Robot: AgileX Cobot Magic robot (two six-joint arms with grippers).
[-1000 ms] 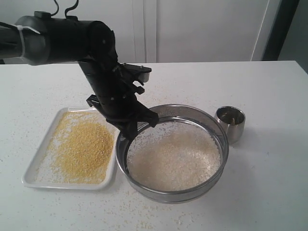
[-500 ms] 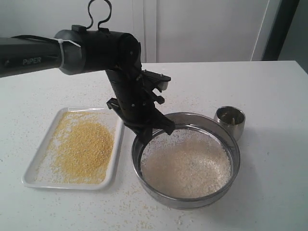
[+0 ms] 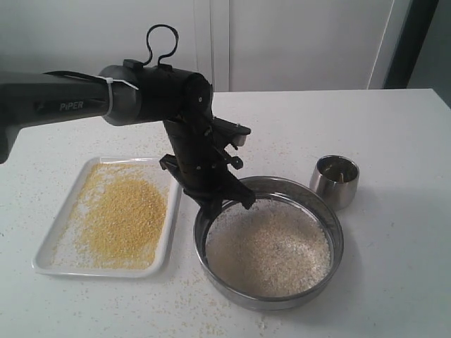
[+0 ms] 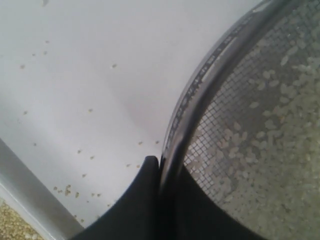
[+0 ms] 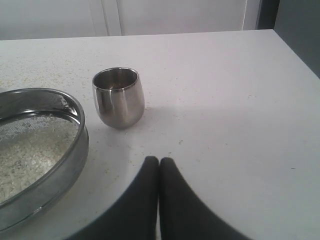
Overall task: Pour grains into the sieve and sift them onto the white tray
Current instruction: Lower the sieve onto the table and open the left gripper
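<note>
In the exterior view, the left hand (image 3: 227, 203) is clamped on the rim of the sieve (image 3: 325, 215) at its far-left side. Over the last second the arm has swung the sieve to the right, off the right edge of the white tray (image 3: 44, 262) where it had hung tilted. The sieve now looks level and seems to rest on the bench (image 3: 394, 282), just beside the tray and no longer overlapping it. A bed of yellow meal (image 3: 123, 218) lies on the tray, while the coarser whitish grains (image 3: 268, 246) stay in the sieve. Judging from this, the sifting pass looks finished and the sieve is being parked, so letting go of the rim would be the likely next step.

In the left wrist view, the rim runs between the two dark fingers (image 4: 142, 200), one outside the steel band and one over the mesh, so the grip is firm. Rice-like bits dot the wire mesh. Stray specks lie on the bench beside it, and a corner of the tray shows at the frame's edge.

In the right wrist view, the right hand (image 5: 159, 165) hovers over bare bench with its fingers pressed together on nothing. A small steel cup (image 5: 118, 97) stands upright ahead of it, near the sieve but apart from it.
</note>
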